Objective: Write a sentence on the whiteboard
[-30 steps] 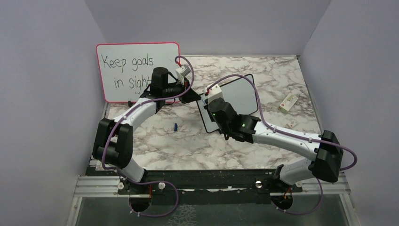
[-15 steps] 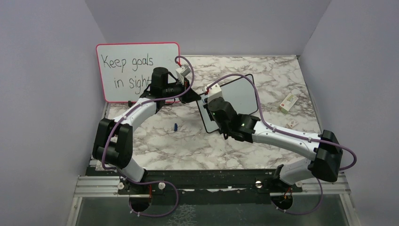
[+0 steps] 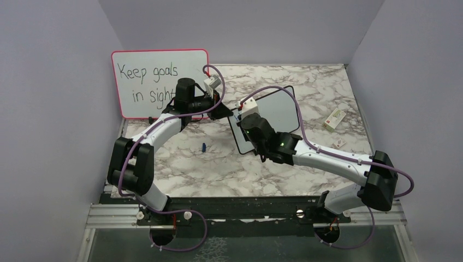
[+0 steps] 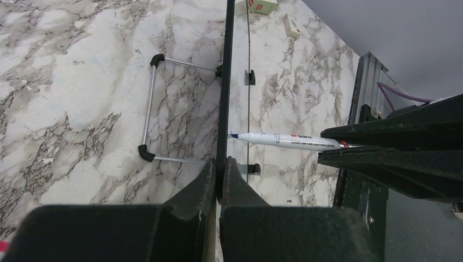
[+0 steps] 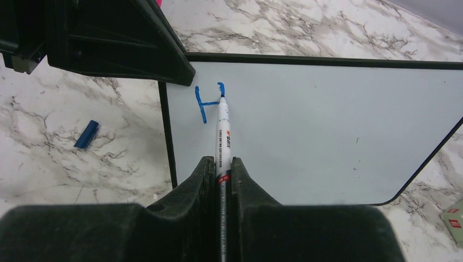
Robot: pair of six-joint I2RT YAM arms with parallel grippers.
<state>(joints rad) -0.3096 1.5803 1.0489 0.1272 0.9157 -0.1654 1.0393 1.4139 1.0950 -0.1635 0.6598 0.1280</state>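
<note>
Right gripper [image 5: 221, 164], barely moving overhead, is clamping the marker [image 5: 223, 136]; left gripper [image 4: 219, 170] is pinching the light, stiff whiteboard [image 5: 327, 125] by its edge.

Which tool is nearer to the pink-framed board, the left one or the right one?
Left. The left tool clamps the whiteboard by its edge on the side of the pink-framed board; the right tool holds a marker farther right.

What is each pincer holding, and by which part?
The left pincer clamps the small black-framed whiteboard by its side edge. The right pincer grips the white blue-tipped marker by the rear of its barrel.
</note>
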